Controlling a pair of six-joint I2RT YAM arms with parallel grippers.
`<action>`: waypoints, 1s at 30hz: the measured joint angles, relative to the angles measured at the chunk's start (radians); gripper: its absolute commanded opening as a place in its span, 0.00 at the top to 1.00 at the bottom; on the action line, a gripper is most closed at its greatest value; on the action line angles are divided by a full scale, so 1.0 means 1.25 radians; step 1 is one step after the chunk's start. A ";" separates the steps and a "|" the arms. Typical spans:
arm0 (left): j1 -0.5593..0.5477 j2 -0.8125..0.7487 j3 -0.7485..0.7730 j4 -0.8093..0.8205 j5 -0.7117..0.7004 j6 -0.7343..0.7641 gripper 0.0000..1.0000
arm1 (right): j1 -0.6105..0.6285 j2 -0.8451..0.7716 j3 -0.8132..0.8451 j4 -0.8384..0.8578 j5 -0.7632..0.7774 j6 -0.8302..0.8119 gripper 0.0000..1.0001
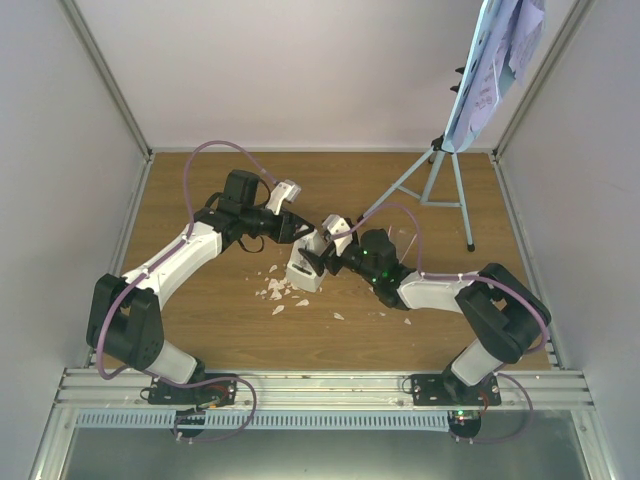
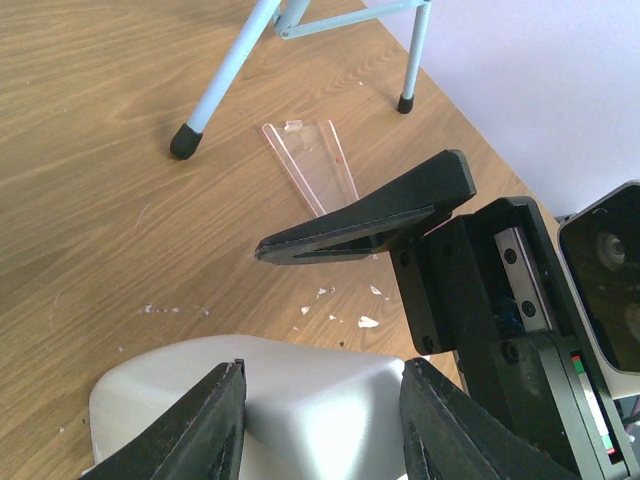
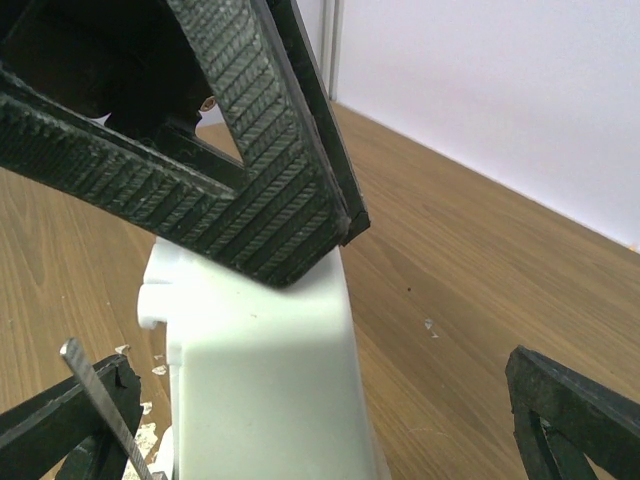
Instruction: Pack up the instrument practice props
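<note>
Inside the left claw [image 2: 322, 378], grasped: the metronome [image 1: 305, 271]; right claw [image 3: 320, 400] released around it

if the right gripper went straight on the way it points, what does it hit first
Most likely the white metronome, sitting between the open fingers of the right gripper, with the left gripper holding it; depth is unclear.

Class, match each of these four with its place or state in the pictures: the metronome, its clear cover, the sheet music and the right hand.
1 metronome
2 clear cover
3 sheet music
4 right hand

A lying flat on the table
B open
C up on the music stand
D gripped by the left hand

Pairs: 1-D, 2-A, 3-C, 4-B
</note>
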State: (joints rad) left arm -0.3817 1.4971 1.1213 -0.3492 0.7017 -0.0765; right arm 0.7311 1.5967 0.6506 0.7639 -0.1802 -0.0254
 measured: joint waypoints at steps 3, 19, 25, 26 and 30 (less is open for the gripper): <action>0.000 0.000 0.000 0.000 0.000 0.000 0.55 | 0.000 0.000 0.000 0.000 -0.001 0.000 0.01; 0.000 0.000 0.000 0.000 0.000 0.000 0.55 | -0.018 0.000 0.000 0.001 -0.053 0.016 0.10; 0.000 0.000 0.000 0.000 0.000 0.000 0.55 | -0.026 0.003 0.000 0.002 -0.072 0.032 0.12; 0.000 0.000 0.000 0.000 0.000 0.000 0.55 | -0.027 0.005 0.000 0.004 -0.074 0.034 0.13; 0.000 0.000 0.000 0.000 0.000 0.000 0.55 | -0.034 0.008 0.000 0.005 -0.088 0.040 0.14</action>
State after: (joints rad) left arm -0.3817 1.4971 1.1217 -0.3496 0.7017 -0.0769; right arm 0.6891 1.6062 0.6506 0.7704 -0.2901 0.0250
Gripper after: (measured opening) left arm 0.448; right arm 0.870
